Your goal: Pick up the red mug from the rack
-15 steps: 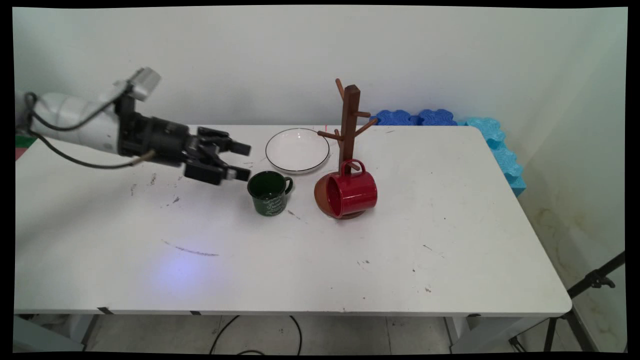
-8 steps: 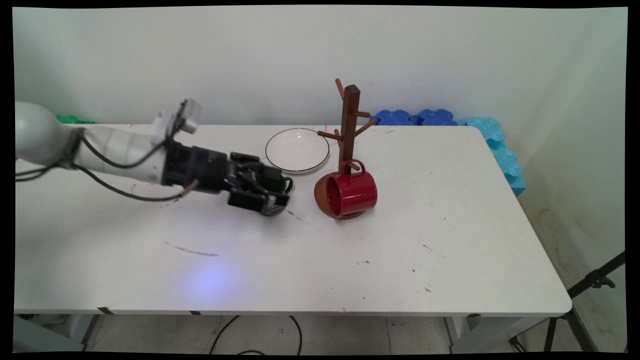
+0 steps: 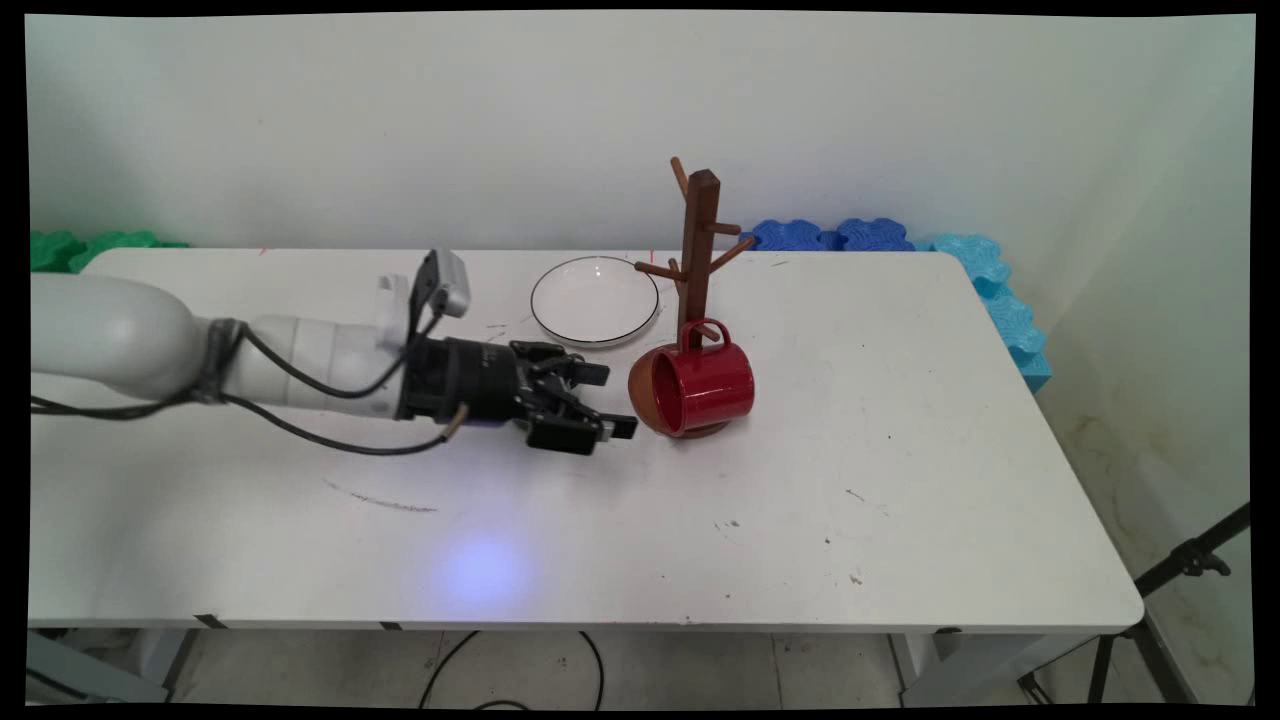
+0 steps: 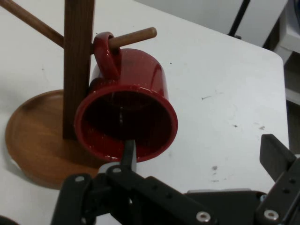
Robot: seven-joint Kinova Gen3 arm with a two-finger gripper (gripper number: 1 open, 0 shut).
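The gripper (image 3: 610, 400) lies low over the white table (image 3: 800, 520), stretched almost level, with its fingers (image 4: 129, 154) spread apart and nothing between them. In the hand view one finger tip stands in front of the lower rim of the red mug (image 4: 126, 117), while the other finger shows at that picture's right edge, well clear of the mug; whether the first tip touches the rim cannot be told. In the main view the fingertips end just beside the open mouth of the red mug (image 3: 700, 390).

The mug hangs by its handle on a low peg of the wooden mug tree (image 3: 697, 260), tilted on its side with its mouth turned toward the gripper. Its lower body sits close over the tree's round brown base (image 4: 33, 140); contact cannot be told. The tree stands upright near the middle of the table, its other pegs bare.

A white plate (image 3: 594, 300) with a dark rim lies flat just beside the tree, toward the far edge. Behind the gripper the white arm (image 3: 200, 350) runs off toward the table's left edge, with black cables (image 3: 320, 435) looped under it.

Blue foam pieces (image 3: 900, 240) line the far right corner, and green foam (image 3: 80, 245) shows behind the far left corner.
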